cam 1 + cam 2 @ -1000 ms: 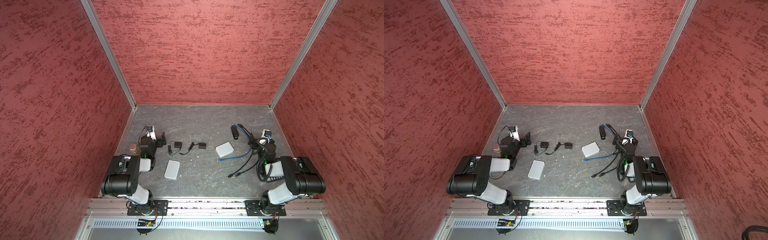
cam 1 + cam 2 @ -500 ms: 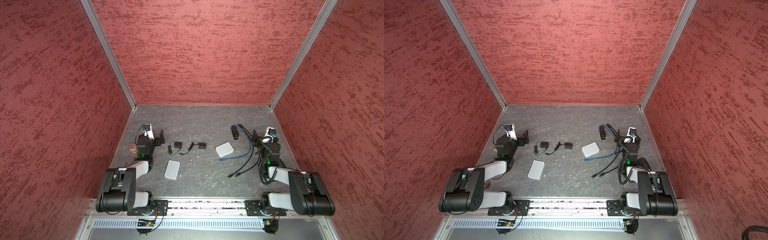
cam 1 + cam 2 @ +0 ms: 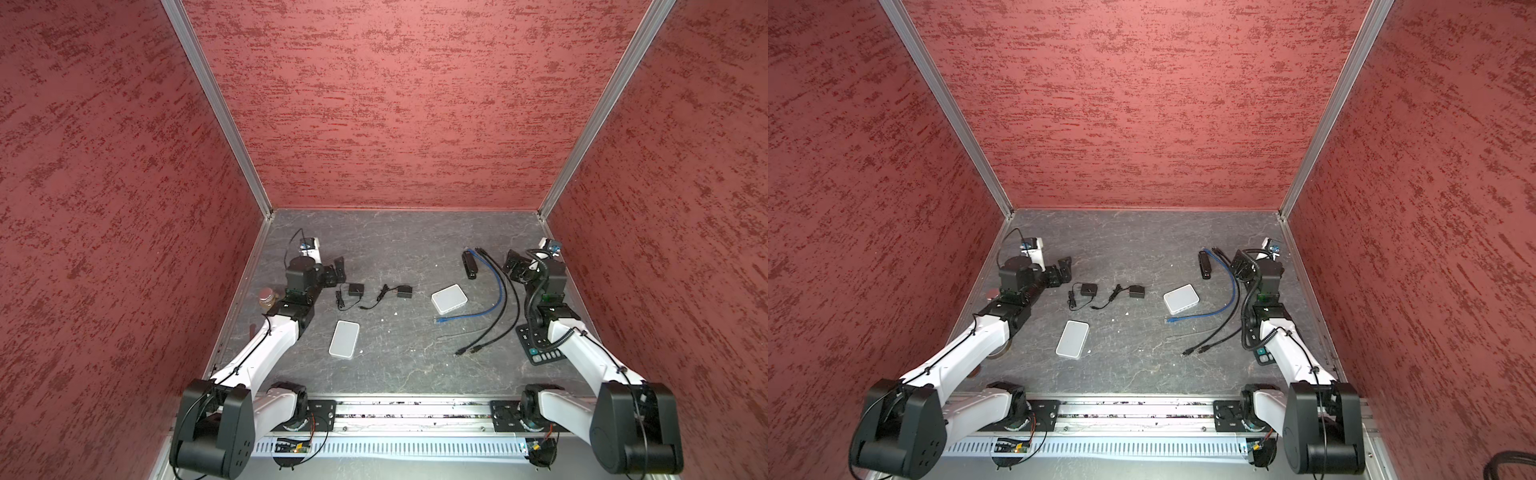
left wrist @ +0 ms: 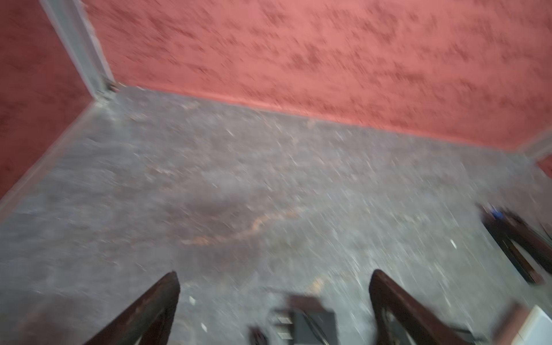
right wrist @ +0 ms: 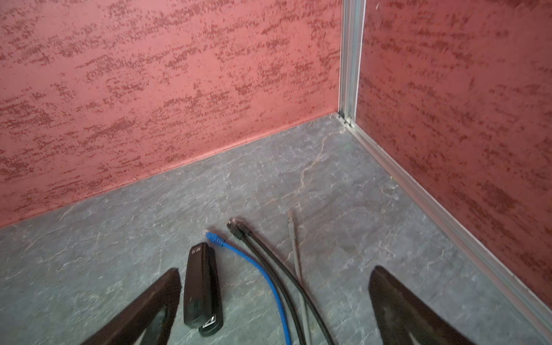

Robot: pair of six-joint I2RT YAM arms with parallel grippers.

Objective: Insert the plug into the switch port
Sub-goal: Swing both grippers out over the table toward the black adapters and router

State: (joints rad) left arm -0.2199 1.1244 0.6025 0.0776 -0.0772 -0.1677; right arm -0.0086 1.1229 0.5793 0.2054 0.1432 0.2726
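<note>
Two white switch boxes lie on the grey floor, one right of centre and one nearer the front. A blue cable ends in one plug near the right-hand switch and another at the back. My right gripper hangs open over the blue and black cables, holding nothing. My left gripper is open, with a black power adapter lying just in front of it. The switch ports are hidden.
A second black adapter lies mid-floor with its thin lead. A black stapler-like bar sits beside the cables. A jar stands by the left wall. A dark keypad lies under the right forearm. Red walls close three sides.
Both arms have lowered their elbows toward the front rail and stretched their forearms out. The grippers have crept slightly toward the back wall, still open. The left wrist view is blurred with motion.
</note>
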